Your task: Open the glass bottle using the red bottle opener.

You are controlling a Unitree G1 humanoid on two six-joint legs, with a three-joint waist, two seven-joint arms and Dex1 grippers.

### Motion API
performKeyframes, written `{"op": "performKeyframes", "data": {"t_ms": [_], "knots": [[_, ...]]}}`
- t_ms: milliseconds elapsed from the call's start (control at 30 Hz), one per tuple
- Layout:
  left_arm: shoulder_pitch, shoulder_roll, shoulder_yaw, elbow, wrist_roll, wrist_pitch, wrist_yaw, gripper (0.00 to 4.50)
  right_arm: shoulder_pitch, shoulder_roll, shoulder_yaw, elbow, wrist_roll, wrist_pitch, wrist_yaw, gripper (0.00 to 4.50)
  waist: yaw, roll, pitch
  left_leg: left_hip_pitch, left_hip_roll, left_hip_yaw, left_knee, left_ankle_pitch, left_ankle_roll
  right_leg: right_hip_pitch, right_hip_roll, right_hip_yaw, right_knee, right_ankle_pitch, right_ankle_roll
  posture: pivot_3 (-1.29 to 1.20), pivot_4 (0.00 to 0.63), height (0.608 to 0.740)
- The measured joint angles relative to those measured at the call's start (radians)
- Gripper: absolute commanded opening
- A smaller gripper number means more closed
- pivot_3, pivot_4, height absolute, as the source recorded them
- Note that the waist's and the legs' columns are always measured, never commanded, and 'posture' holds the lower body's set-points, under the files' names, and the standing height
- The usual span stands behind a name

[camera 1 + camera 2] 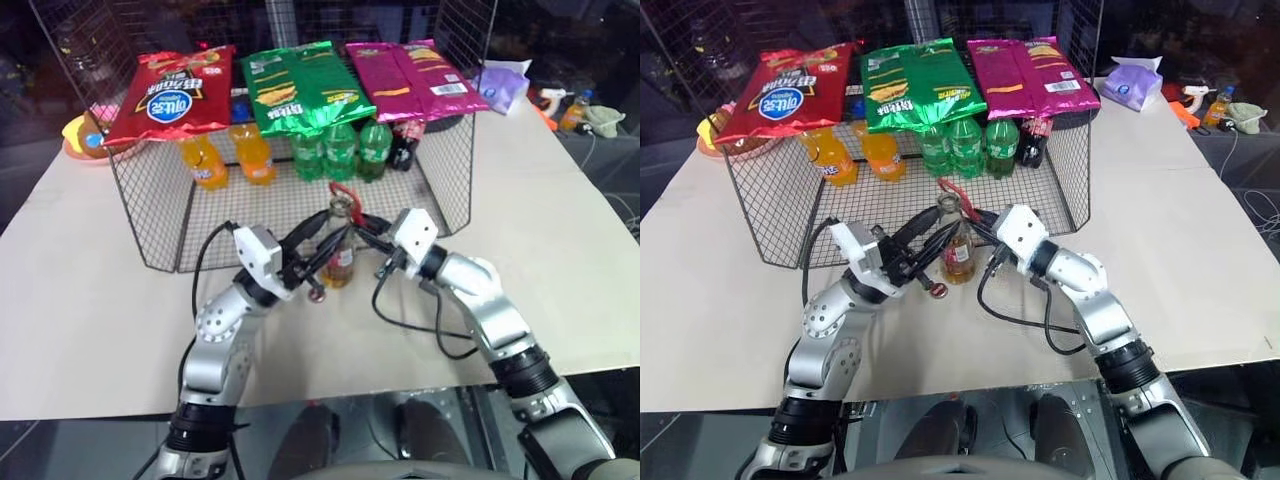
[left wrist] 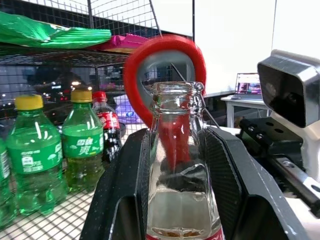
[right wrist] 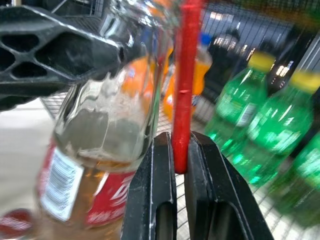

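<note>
currently, entry for one moment around the middle of the table, just before the wire rack.

item 1, glass bottle [image 1: 340, 258]: upright on the table sheet, in front of the wire rack [image 1: 150, 215] that holds the orange and green soda bottles [image 1: 340, 150]. amber liquid low in the body, red-and-white label. in the left wrist view its mouth looks bare, with no cap on the rim. a small red disc, probably the cap [image 1: 937, 291], lies on the table just beside the bottle's base; too small to be sure.

item 2, left gripper [image 1: 322, 250]: partly open, its two black fingers [image 2: 125, 195] clamped on either side of the bottle's shoulder and neck, holding it steady.

item 3, right gripper [image 3: 180, 165]: clenched tight on the handle of the red bottle opener [image 2: 165, 65], which stands on edge between the pads. the opener's ring head sits just behind and above the bottle mouth, close to the rim; whether it touches the glass cannot be told.

item 4, hazards, as judgement:
- the ring head is near the open lip; a sideways knock from the right arm could tip the bottle against the left grip and spill the liquid.
- if the left fingers let go while the opener is hooked near the rim, the bottle could be dragged over, towards the rack.
- the opener is held by a thin edge, so it could twist or slip out under load.
- the loose cap could roll off the table if brushed by either arm or cable.
</note>
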Motion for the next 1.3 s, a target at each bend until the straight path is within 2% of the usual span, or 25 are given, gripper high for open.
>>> {"op": "performKeyframes", "data": {"t_ms": [33, 133, 767, 1100, 1300], "knots": [[0.005, 0.002, -0.003, 0.008, 0.007, 0.010, 0.003, 2.38, 0.000, 0.001, -0.002, -0.014, 0.003, 0.023, 0.006, 0.00, 0.000, 0.000, 0.000, 0.000, 0.000, 0.000, 0.000, 0.000, 0.000, 0.000, 0.000, 0.000, 0.000, 0.000, 0.000, 0.00, 0.150, 0.740], [0.021, 0.001, -0.010, 0.036, 0.017, 0.021, 0.006, 3.52, 0.000, 0.010, -0.003, -0.018, 0.002, 0.038, 0.008, 0.00, -0.001, 0.000, 0.000, -0.001, 0.000, -0.001, -0.001, 0.000, 0.000, -0.001, 0.001, -0.001, 0.000, 0.000, 0.000, 0.00, 0.150, 0.740], [0.042, 0.019, -0.004, 0.026, 0.025, 0.036, 0.005, 3.52, -0.014, 0.000, -0.138, 0.040, -0.016, 0.040, -0.065, 0.00, -0.001, 0.000, 0.000, -0.004, 0.000, -0.001, -0.001, 0.000, 0.000, -0.004, 0.000, -0.001, -0.001, 0.000, 0.000, 0.00, 0.150, 0.740], [0.173, 0.090, 0.079, -0.130, -0.060, 0.114, 0.020, 3.52, 0.138, -0.129, -0.245, -0.087, 0.165, 0.275, 0.043, 0.00, 0.000, 0.001, 0.001, -0.004, 0.001, -0.001, -0.001, 0.000, 0.000, -0.004, 0.000, 0.000, -0.001, 0.000, 0.000, 0.00, 0.150, 0.740], [0.312, 0.128, 0.161, -0.199, -0.111, 0.151, 0.032, 3.52, 0.248, -0.214, -0.273, -0.202, 0.293, 0.490, 0.088, 0.00, 0.003, 0.001, 0.001, -0.005, 0.001, -0.001, -0.002, 0.000, 0.001, -0.004, -0.002, -0.001, -0.003, 0.000, 0.000, 0.00, 0.150, 0.740]]}}
